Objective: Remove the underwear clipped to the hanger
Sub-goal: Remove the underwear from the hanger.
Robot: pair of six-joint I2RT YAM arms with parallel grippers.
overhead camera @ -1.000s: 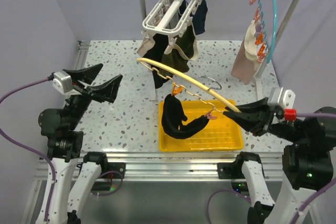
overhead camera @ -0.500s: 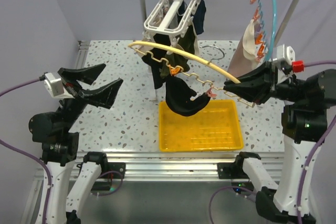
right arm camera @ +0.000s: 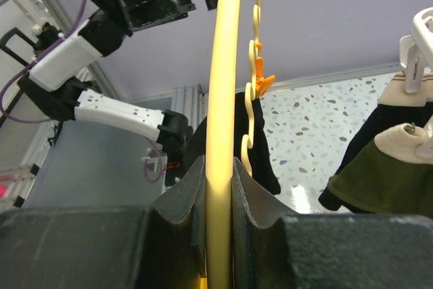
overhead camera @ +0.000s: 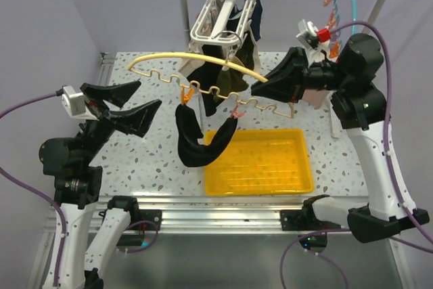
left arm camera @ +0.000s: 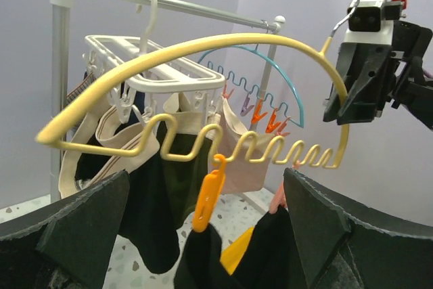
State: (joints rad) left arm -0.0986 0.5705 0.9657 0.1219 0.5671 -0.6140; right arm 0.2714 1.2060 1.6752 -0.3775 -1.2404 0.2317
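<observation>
The black underwear [left arm camera: 197, 263] runs off the left wrist view's bottom edge; garments [left arm camera: 145, 214] overlapping on the white rack [left arm camera: 169, 83] cannot be told apart.

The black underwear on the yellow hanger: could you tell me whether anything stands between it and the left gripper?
Nothing visible does. The left gripper is open beside the black underwear with only air between them. It hangs by two pegs from the yellow hanger, which the right gripper clamps.
</observation>
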